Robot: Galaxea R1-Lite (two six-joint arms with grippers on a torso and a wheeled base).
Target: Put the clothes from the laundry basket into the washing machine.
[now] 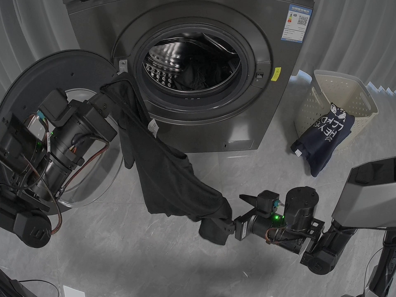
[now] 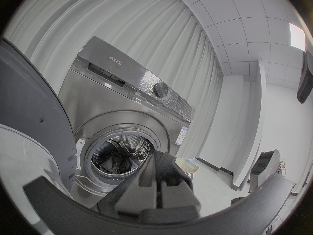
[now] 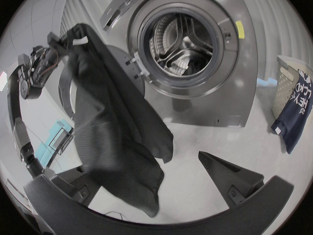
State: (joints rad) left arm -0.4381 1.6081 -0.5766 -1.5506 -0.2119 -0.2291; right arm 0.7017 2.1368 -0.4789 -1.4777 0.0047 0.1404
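**Black garment strung between two hands before an open washer**

- Left hand [image 1: 108, 100]: closed tight on the upper end of the black garment [image 1: 165, 174], raised beside the open door [image 1: 53, 71]. In the left wrist view the cloth bunched over the pinched fingers [image 2: 143, 193] and hid their tips.
- Black garment: hung slantwise from the left hand down to the right hand [image 1: 222, 227], clear of the floor [image 1: 123, 248], in front of the washing machine [image 1: 264, 116] and outside it. A white tag showed on one edge.
- Right hand: held well above the floor, spread wide. One finger [image 3: 228, 180] stood bare; the garment's lower end draped over the other and covered it, so any grip there could not be made out.
- Drum [image 1: 165, 62]: open, with a dark item [image 1: 198, 75] inside, its kind unclear.
- Laundry basket [image 1: 363, 100]: cream, perforated, on the floor to the right of the machine, with a navy printed garment [image 1: 326, 139] hung over its front rim. Its inside was hidden.
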